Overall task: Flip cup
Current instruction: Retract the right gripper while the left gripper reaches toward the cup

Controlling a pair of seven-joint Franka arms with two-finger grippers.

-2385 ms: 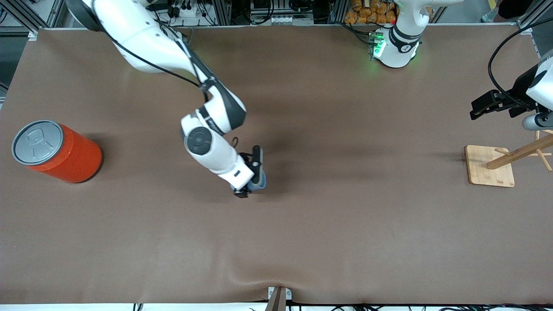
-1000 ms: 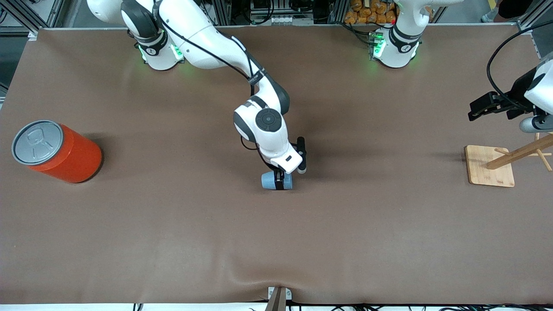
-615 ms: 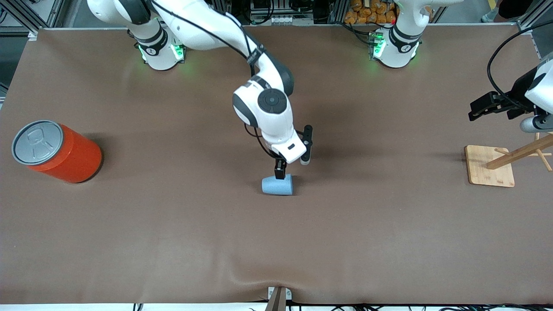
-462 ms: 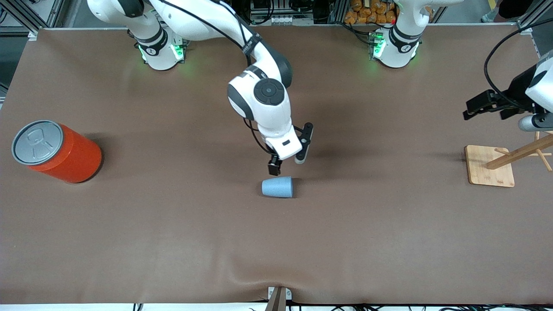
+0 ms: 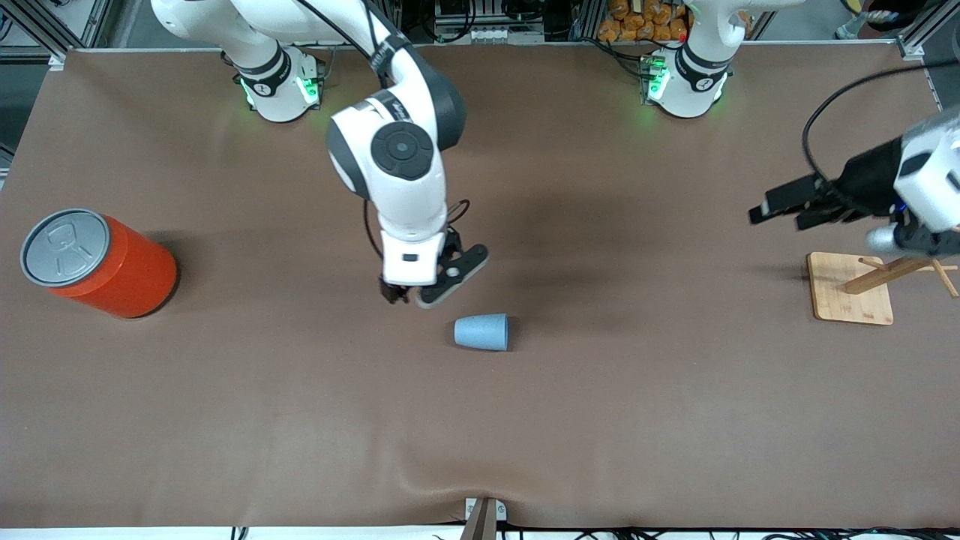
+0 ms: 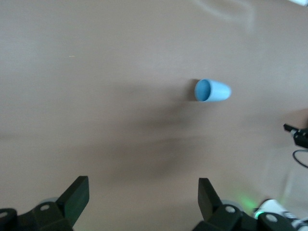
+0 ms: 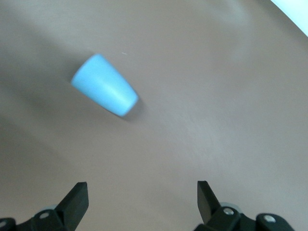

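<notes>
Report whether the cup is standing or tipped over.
Tipped over. The cup lies on its side on the table; the left wrist view shows its open mouth facing sideways.

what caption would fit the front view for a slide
Light-blue cup lying on its side on the brown table, right hand open and empty beside it, left hand open above the wooden stand.

cup (image 7: pixel 105 91): on its side on table (image 7: pixel 216 96) | right tool (image 7: pixel 142 202): fingers apart, empty
</notes>
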